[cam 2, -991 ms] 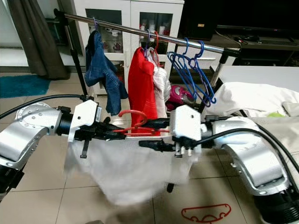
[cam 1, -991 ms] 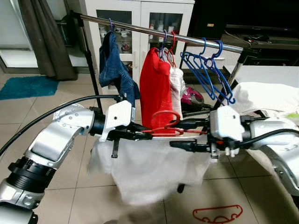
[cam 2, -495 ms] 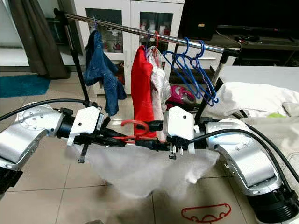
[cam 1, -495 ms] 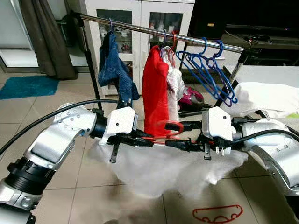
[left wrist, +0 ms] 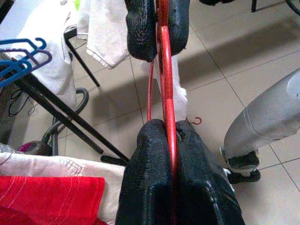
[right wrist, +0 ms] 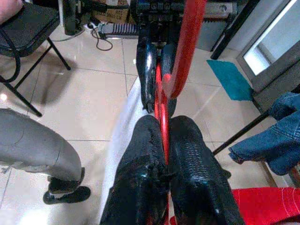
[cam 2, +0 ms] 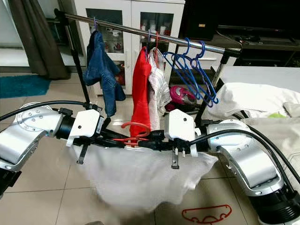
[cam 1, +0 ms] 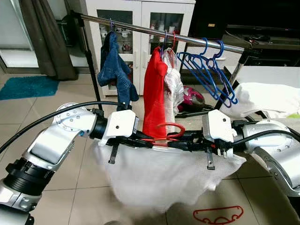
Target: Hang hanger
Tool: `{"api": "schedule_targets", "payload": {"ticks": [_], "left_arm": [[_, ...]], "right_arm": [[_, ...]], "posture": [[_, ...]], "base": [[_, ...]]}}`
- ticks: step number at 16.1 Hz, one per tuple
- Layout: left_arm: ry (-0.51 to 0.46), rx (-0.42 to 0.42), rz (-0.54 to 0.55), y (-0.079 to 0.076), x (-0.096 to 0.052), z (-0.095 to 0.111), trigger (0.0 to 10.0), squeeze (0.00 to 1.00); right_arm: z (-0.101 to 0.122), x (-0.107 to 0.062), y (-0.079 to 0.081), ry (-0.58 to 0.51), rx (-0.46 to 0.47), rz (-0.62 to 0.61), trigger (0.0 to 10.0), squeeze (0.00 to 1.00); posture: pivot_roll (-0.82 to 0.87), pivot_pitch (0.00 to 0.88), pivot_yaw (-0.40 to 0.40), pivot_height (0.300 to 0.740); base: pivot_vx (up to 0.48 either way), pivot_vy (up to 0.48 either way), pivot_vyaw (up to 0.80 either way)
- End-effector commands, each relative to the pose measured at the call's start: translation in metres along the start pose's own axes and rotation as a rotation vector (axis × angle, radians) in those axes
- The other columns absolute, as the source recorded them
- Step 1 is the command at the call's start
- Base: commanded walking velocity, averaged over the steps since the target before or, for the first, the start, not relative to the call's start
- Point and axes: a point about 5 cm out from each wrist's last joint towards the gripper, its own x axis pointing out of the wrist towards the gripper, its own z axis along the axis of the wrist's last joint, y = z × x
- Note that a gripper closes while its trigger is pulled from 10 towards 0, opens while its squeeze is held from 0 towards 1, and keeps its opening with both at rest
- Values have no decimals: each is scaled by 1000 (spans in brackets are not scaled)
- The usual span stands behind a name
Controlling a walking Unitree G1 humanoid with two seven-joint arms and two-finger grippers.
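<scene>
Red hanger (cam 1: 165, 135) carrying a white cloth (cam 1: 159, 176) is held level in front of the robot, below and in front of a metal clothes rail (cam 1: 159, 32); the left gripper (cam 1: 149, 141) grips one end of its bar and the right gripper (cam 1: 176, 142) grips the other, the two sets of black fingers pointing toward each other with the hanger's red hook curling up between them; both pairs of jaws are clenched tight on the thin red bar, with no gap showing beside it; the white cloth drapes down from the bar toward the tiled floor (cam 1: 70, 197); on the rail hang a blue denim garment (cam 1: 115, 70), a red garment (cam 1: 154, 96) with a pale patterned one (cam 1: 174, 89) just beside it, and a bunch of bare blue hangers (cam 1: 208, 75); another red hanger (cam 1: 218, 214) lies flat on the floor near the robot's right side; the left wrist view adds a close look at the left fingers (left wrist: 145, 183) pinching the red bar, with the opposite fingers (left wrist: 140, 28) closed on the same bar farther along, and a person's leg in grey trousers on the tiles; the right wrist view shows the right fingers (right wrist: 140, 178) pressed together on the bar, plus a black chair (right wrist: 23, 28) and a teal mat (right wrist: 229, 79) on the floor beyond.
</scene>
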Motion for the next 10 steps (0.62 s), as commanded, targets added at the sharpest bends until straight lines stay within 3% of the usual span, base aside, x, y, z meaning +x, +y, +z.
{"api": "schedule_targets", "payload": {"ticks": [1,9,10], "left_arm": [[-21,78,-27,1,1,15,0,0],[-29,90,-23,2,2,17,0,0],[-61,54,-3,5,1,17,10000,0]], "right_arm": [[-4,-3,-2,34,22,-5,0,0],[-4,-4,-2,17,40,1,0,0],[-2,-5,-2,7,41,2,0,0]], "posture": [[15,4,-56,740],[12,4,-51,740],[10,4,-51,740]], "base": [[0,0,0],[0,0,0],[0,0,0]]}}
